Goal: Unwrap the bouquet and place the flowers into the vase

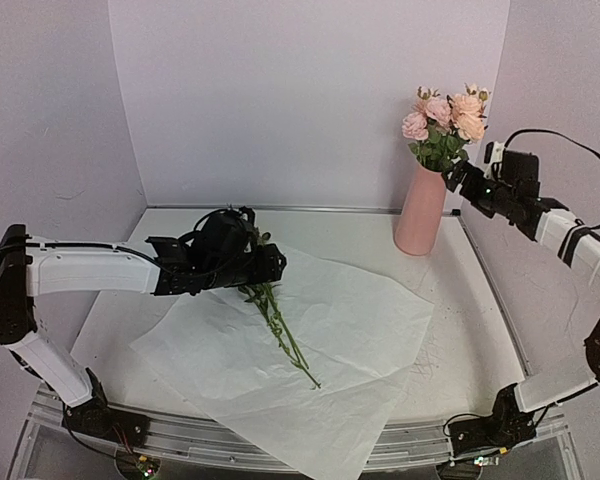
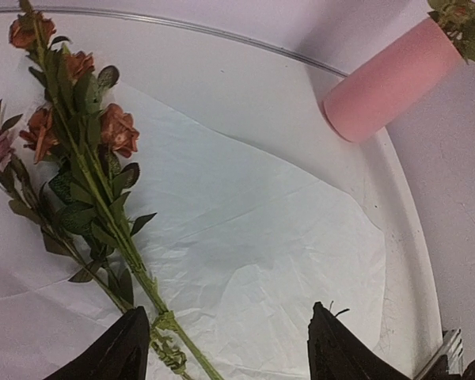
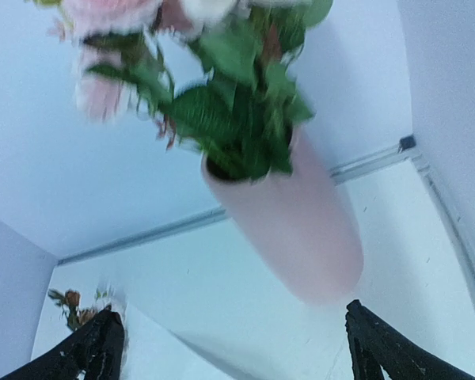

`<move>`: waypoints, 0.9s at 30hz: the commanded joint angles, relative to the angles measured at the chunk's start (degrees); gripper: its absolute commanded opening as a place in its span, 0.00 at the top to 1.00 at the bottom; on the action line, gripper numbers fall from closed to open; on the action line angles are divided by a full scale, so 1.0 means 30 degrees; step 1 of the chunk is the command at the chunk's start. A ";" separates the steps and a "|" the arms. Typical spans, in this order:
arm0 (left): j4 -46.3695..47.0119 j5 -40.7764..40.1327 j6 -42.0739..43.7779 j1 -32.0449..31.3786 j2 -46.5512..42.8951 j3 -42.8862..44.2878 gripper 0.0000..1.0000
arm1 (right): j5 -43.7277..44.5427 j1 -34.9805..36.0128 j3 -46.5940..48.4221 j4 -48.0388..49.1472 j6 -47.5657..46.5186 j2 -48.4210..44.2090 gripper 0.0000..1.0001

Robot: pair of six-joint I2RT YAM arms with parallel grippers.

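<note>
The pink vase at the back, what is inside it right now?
Pale pink and cream roses with green leaves stand in the pink vase. Their stems below the mouth are hidden by its opaque wall.

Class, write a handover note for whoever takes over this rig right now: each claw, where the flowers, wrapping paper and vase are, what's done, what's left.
Left claw: open, over the loose stems lying on the spread paper.
Right claw: open, empty, by the vase.
Done: paper unwrapped; pink and cream roses stand in the vase.
Left: grip the loose stems and put them in the vase.
</note>
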 commanded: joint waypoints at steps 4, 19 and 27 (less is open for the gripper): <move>-0.1205 -0.0448 -0.2757 0.0779 0.0954 -0.0015 0.35 | -0.1383 0.3574 -0.2999 -0.0515 0.0526 -0.0613 0.08; -0.1782 0.0572 -0.5939 0.1486 0.4825 0.1378 0.57 | -0.2701 0.9551 -0.4008 0.1460 0.2090 0.2239 0.18; -0.1866 0.1233 -0.5211 0.1508 0.6377 0.2757 0.64 | -0.2730 1.0264 -0.3891 0.1740 0.1975 0.2815 0.17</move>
